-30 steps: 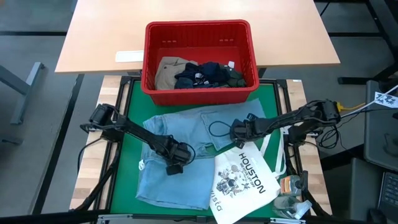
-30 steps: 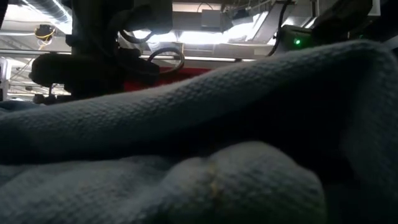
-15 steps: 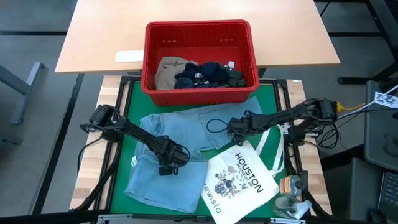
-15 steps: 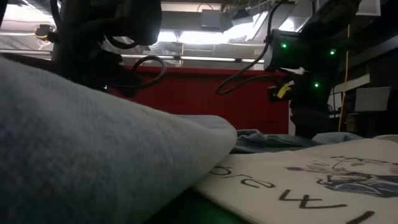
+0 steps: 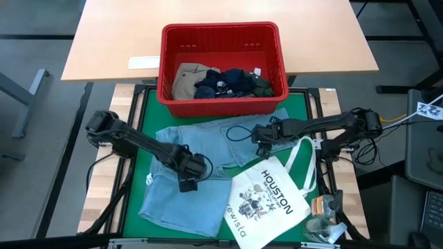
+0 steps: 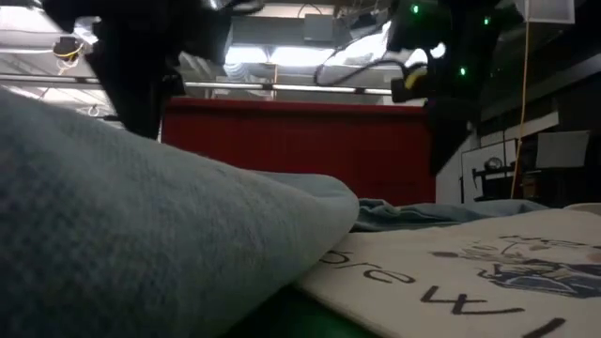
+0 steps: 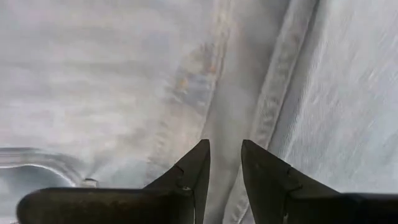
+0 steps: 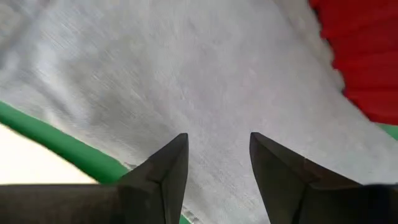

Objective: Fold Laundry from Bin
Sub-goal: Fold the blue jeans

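Green matting (image 5: 149, 114) carries the light blue denim garment (image 5: 176, 200), long axis running from the red slotted plastic bin (image 5: 221, 36) toward the table's near edge, partly under a white tote bag (image 5: 266, 200). Left gripper (image 5: 188, 184) and right gripper (image 5: 257, 135) both hang parted, empty, above it.

Ahead of my grippers, the red bin (image 5: 220, 66) walls off the far edge; denim garment (image 5: 187, 169) and tote bag (image 5: 266, 200) blanket the green table (image 5: 142, 131), leaving only narrow side strips bare.

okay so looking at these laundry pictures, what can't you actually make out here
- Low view: light blue denim fills the left foreground and hides much of the mat.
- High view: the bin clothes overlap, so their shapes are unclear.
- High view: the left hand is seen from above, so any grip on the denim is hidden.
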Controlling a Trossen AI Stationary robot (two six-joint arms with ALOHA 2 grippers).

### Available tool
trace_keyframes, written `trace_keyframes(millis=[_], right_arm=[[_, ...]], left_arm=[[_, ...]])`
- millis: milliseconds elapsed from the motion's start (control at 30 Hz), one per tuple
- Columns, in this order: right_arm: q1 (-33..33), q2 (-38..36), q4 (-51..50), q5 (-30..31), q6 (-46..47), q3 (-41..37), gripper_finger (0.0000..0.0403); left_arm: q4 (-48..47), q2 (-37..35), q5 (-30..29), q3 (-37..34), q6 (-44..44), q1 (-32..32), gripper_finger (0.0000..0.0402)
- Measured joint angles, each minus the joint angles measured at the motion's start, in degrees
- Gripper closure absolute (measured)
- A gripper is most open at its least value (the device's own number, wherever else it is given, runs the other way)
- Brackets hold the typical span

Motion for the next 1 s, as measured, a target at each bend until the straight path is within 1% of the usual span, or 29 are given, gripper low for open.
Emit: trace_keyframes(millis=[167, 300, 367, 433, 567, 667, 800, 867, 1000], right_arm=[[0.0, -2.5, 2.6, -3.3, 0.1, 2.0, 0.0233], [0.0, -2.6, 2.6, -6.0, 0.1, 3.6, 0.0233], [0.0, -2.6, 2.8, -7.1, 0.0, 4.0, 0.0233], [0.0, -2.6, 2.6, -7.4, 0.0, 4.0, 0.0233], [0.0, -2.6, 2.7, -9.3, -0.1, 4.0, 0.0233], [0.0, -2.6, 2.6, -11.2, -1.7, 4.0, 0.0233], [0.0, -2.6, 1.3, -11.8, -2.7, 5.1, 0.0233], [0.0, -2.6, 0.0, -11.8, -2.8, 6.5, 0.0233], [0.0, -2.6, -3.3, -11.5, -3.3, 10.1, 0.0233]], left_arm=[[2.8, -2.6, -2.5, 0.0, 0.0, 3.4, 0.0314], [10.1, -2.7, -6.4, 0.0, 1.9, 6.1, 0.0314], [14.9, -2.7, -8.3, 0.0, 5.6, 7.2, 0.0314], [19.3, -2.3, -9.1, 0.1, 11.1, 8.0, 0.0314], [28.9, -1.2, -9.0, 0.1, 21.0, 9.2, 0.0309], [35.1, 0.8, -8.8, 0.1, 27.0, 9.7, 0.0292], [41.3, 4.1, -8.8, 0.1, 33.8, 10.3, 0.0259], [43.0, 6.2, -8.7, 0.1, 37.5, 10.6, 0.0244], [44.7, 10.3, -8.8, 0.1, 45.2, 10.8, 0.0233]])
